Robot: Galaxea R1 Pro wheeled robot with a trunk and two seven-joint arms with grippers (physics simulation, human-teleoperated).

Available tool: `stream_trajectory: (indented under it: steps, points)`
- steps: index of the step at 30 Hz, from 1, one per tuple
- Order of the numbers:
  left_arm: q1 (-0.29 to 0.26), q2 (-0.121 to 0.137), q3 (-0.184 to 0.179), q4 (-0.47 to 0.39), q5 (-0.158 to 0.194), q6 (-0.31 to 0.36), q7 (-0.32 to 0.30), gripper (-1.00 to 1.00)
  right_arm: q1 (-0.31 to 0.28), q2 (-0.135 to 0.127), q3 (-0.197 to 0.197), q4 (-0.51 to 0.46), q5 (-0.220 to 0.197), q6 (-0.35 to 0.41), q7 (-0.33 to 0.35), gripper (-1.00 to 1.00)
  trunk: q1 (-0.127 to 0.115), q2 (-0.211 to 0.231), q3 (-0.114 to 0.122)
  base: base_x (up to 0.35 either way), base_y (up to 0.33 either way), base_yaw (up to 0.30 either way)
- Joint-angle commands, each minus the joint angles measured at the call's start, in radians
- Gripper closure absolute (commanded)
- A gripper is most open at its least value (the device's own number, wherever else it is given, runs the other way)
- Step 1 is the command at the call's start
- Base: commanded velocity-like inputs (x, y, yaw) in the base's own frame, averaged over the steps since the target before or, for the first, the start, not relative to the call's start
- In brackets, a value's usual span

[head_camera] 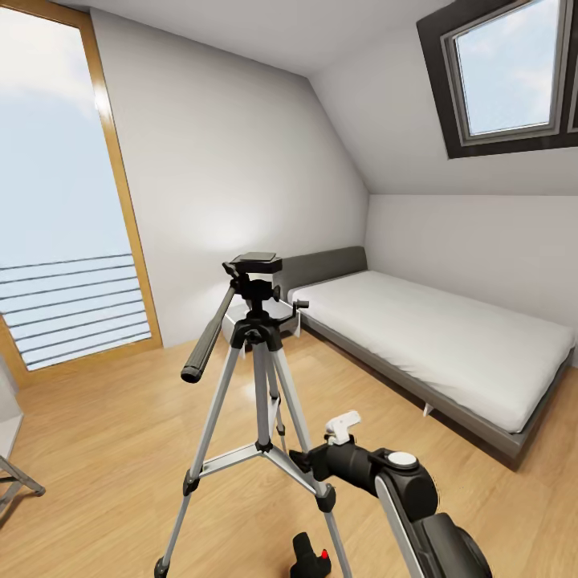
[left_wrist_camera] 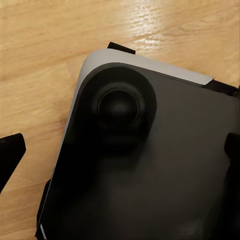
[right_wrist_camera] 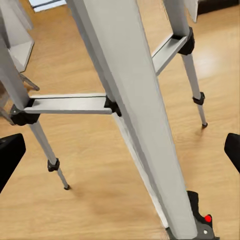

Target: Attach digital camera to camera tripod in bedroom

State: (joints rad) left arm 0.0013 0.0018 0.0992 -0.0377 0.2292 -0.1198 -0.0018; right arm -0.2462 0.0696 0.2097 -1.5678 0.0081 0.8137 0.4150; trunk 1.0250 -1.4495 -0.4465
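**Tripod in the middle, camera on the floor**

The camera tripod [head_camera: 258, 377] stands on the wood floor [head_camera: 96, 433] in the middle of the bedroom. Its three silver legs spread out wide. Its black head sits on top, and a long black handle hangs down to one side. The flat plate on top of the head has nothing on it.

The digital camera [head_camera: 309, 555] is low down on the floor, just beside one tripod leg. It is small and black with a red dot. The right wrist view shows the camera [right_wrist_camera: 202, 220] touching or very near that leg [right_wrist_camera: 135, 115].

The right arm [head_camera: 401, 490] reaches out near the bottom of the tripod. The right gripper [right_wrist_camera: 120, 155] has its two black fingertips [right_wrist_camera: 10, 157] far apart, with the tripod leg between them, so it is open wide and holds nothing.

The left gripper [left_wrist_camera: 120, 155] points down at the robot's own dark body [left_wrist_camera: 150, 165]. Its fingertips are far apart too, and it holds nothing.

A white bed [head_camera: 433, 337] sits by the far wall. A skylight [head_camera: 506, 68] is in the sloped ceiling, and a tall window [head_camera: 56, 201] is on the other side.
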Motion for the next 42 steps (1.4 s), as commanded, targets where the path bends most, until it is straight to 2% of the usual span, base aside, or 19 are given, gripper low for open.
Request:
stream_trajectory:
  steps: [1,18,28,42]
  points:
    - [0.0,0.0,0.009,-0.008,0.0,-0.001,0.002,-1.0,-0.001,0.001,0.009,0.0,0.003,-0.012,0.003,-1.0,0.0,-0.001,-0.001,0.0,0.0,0.0]
    - [0.0,0.001,0.011,-0.014,0.002,-0.001,0.005,-1.0,-0.001,0.001,0.002,0.0,0.005,-0.034,0.003,-1.0,0.0,-0.001,-0.001,0.0,0.0,0.0]
    - [0.0,0.001,0.008,-0.014,0.002,0.0,0.004,-1.0,-0.001,0.001,-0.025,0.0,0.004,-0.036,0.002,-1.0,-0.038,0.069,0.03,0.0,0.0,0.0]
    - [0.0,0.001,0.008,-0.014,0.002,0.0,0.003,-1.0,-0.001,0.001,-0.015,0.0,0.006,-0.037,0.003,-1.0,-0.092,0.167,0.074,0.0,0.0,0.0]
